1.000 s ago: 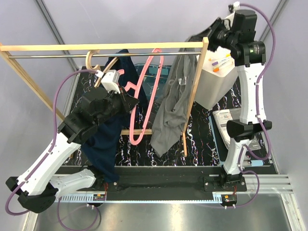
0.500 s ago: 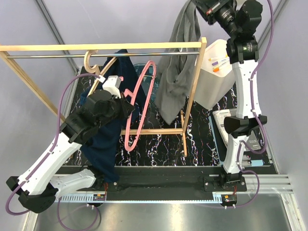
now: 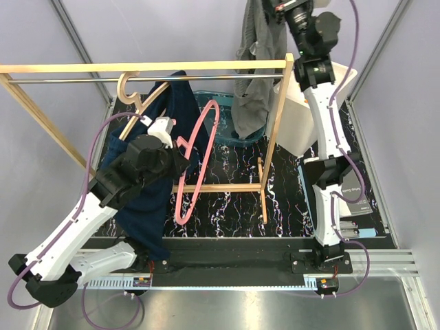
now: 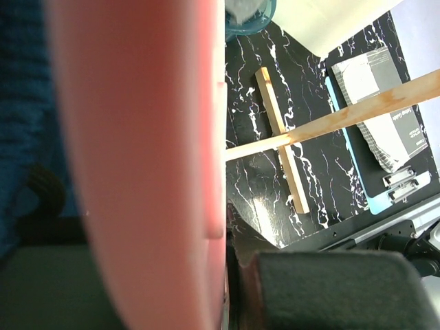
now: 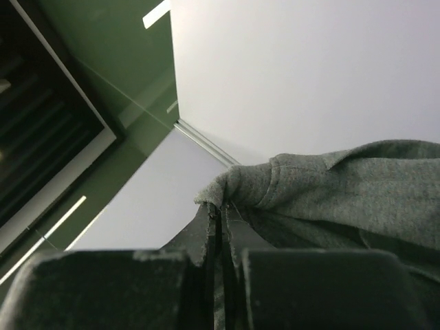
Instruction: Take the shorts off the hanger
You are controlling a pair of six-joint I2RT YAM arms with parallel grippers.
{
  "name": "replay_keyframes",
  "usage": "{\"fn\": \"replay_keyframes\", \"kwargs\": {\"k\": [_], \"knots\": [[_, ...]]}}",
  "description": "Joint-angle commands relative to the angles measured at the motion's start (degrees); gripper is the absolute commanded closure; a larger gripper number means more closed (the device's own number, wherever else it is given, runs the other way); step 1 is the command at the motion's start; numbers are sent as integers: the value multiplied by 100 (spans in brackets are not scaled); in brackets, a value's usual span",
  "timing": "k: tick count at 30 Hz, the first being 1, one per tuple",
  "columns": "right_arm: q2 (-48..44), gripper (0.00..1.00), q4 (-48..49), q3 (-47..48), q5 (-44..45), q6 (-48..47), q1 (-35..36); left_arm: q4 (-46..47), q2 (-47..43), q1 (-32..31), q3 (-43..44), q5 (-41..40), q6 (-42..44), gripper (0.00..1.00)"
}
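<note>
Navy shorts hung on a wooden hanger at left, by our left gripper clenched on the pink hanger. Our right gripper pinched the grey shorts, freed, high above the rail; next, we judged, came setting them down.

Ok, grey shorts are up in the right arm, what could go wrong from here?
The right fingers pinch only a thin edge of the grey shorts, so they might slip out. The fabric hangs close to the rack's right post and could snag when carried away. The pink hanger in the left fingers sits beside the navy shorts and may catch them.
</note>
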Motion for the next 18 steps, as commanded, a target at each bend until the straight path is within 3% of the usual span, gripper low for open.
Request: {"fn": "replay_keyframes", "kwargs": {"k": [1, 7, 18], "knots": [[155, 100, 301, 89, -8, -569, 395, 105, -227, 13, -2, -47, -103, 100], [-3, 100, -437, -289, -475, -1457, 685, 26, -262, 13, 86, 58, -15, 100], [-310, 100, -1106, -1009, -915, -2081, 694, 17, 28, 13, 516, 181, 345, 100]]}}
